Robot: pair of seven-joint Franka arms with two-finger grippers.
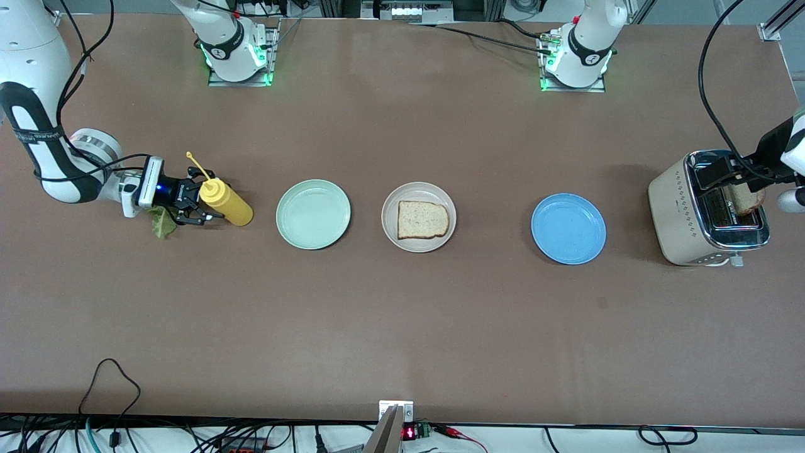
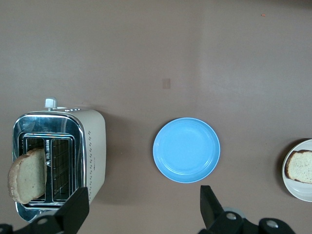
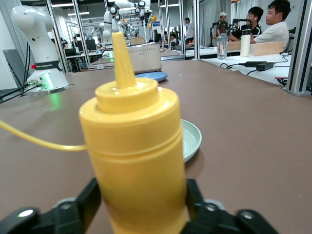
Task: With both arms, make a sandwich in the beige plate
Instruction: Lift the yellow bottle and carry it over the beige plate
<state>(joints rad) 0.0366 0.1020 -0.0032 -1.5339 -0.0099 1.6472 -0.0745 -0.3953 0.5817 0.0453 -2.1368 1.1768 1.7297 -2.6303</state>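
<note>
From the front view I see 1 bread slice (image 1: 423, 219) already on the beige plate (image 1: 390, 229) at mid-table, while the right gripper (image 1: 196, 200) has its fingers around the yellow mustard bottle (image 1: 226, 201) at the right arm's end, beside a lettuce leaf (image 1: 162, 222). The left wrist view alone shows the left gripper (image 2: 141, 209) spread wide over the table, a 2nd slice (image 2: 28, 175) standing in the toaster (image 2: 90, 146) beside the blue plate (image 2: 186, 149). The right wrist view confirms the fingers flank that bottle closely, so I judge the sauce step is in hand, and next I must firm that grip before lifting.

Brown table (image 1: 402, 327) in a bright lab.
</note>
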